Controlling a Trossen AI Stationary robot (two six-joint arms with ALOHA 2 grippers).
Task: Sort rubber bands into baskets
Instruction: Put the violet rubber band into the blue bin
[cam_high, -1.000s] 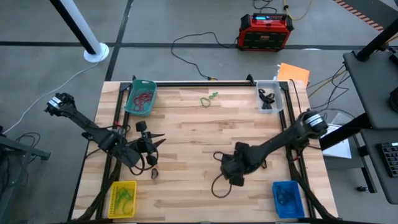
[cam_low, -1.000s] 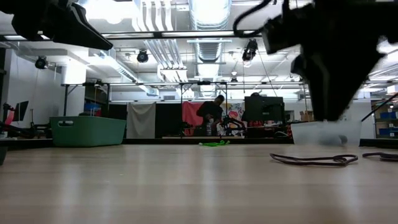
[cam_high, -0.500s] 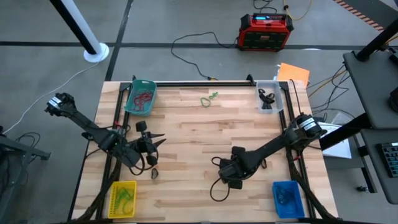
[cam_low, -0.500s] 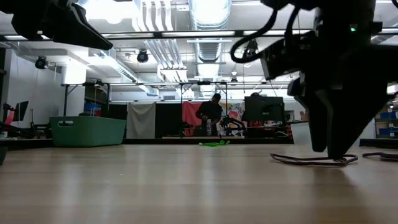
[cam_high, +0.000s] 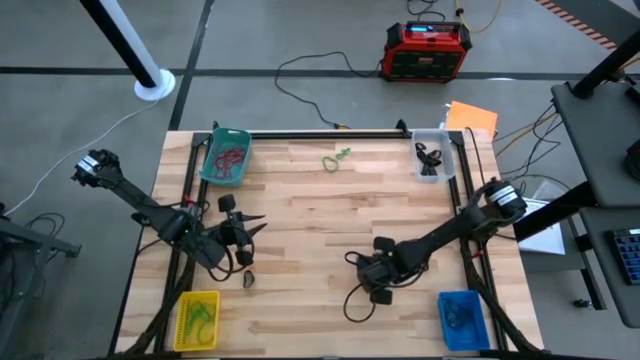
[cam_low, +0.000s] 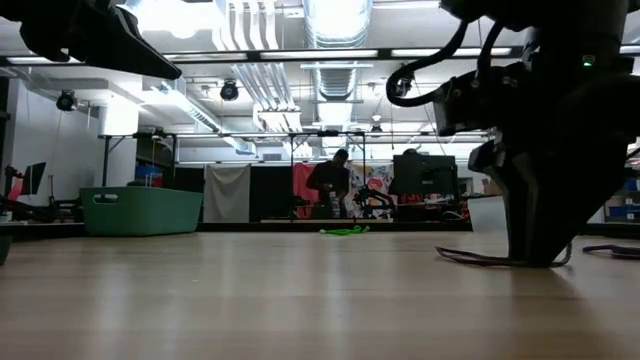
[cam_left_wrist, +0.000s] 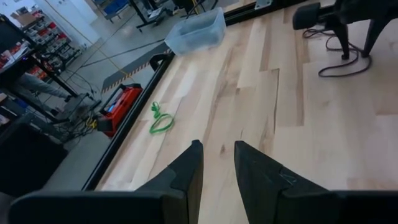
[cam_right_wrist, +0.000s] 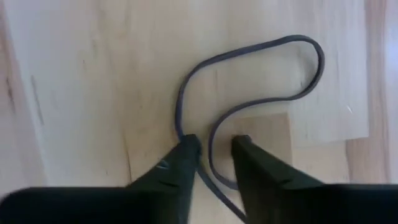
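Note:
A dark rubber band (cam_right_wrist: 249, 81) lies flat on the wooden table near its middle right, a long thin loop (cam_high: 352, 305). My right gripper (cam_right_wrist: 214, 144) points down onto it, its fingertips at the table with a narrow gap between them (cam_high: 368, 285). My left gripper (cam_left_wrist: 217, 149) hangs open over the table's left part (cam_high: 255, 228), with nothing between its fingers. A green rubber band (cam_high: 336, 158) lies near the far edge. A small dark band (cam_high: 248, 280) lies below the left gripper. My right gripper comes at the dark band from above, pointing down. One strand (cam_right_wrist: 181, 124) runs up to one fingertip (cam_right_wrist: 186, 149); the other strand (cam_right_wrist: 210, 155) lies in the gap between the fingers. The band rests flat on the table. Whether the fingers pinch it I cannot tell.
Baskets stand at the table's corners: teal (cam_high: 226, 156) far left, clear (cam_high: 433, 158) far right, yellow (cam_high: 197, 318) near left, blue (cam_high: 462, 318) near right. A red-and-black box (cam_high: 427, 50) sits on the floor beyond the table. Bare wood lies across the middle.
My right gripper has come straight down from above the table until its fingertips reach the dark band lying there. The band stays flat on the wood.

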